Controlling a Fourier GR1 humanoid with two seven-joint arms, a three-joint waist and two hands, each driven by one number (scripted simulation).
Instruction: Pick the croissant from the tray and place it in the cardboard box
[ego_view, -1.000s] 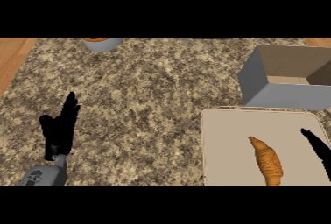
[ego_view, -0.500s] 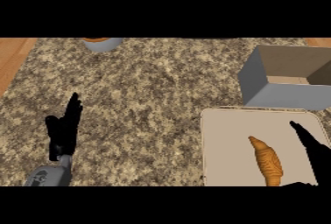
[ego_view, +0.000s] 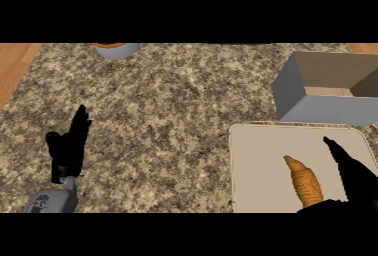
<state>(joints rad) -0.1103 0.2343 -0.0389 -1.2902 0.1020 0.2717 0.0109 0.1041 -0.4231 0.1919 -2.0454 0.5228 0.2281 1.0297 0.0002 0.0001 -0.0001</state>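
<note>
Now the right hand (ego_view: 354, 175), fingers straight and together, is hovering just right of the croissant (ego_view: 305, 182), whose long axis is running along the tray's (ego_view: 258, 150) right edge.

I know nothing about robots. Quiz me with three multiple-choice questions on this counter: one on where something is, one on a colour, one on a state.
1. Where does the croissant lie?
A. in the cardboard box
B. on the tray
C. on bare counter

2. What colour are the hands?
A. black
B. white
C. red

3. How is the box?
A. taped shut
B. crushed
C. open on top

Answers:
1 B: it rests on the tray, beside the right hand.
2 A: the left hand is black too.
3 C: the cardboard box shows its inside.
</note>
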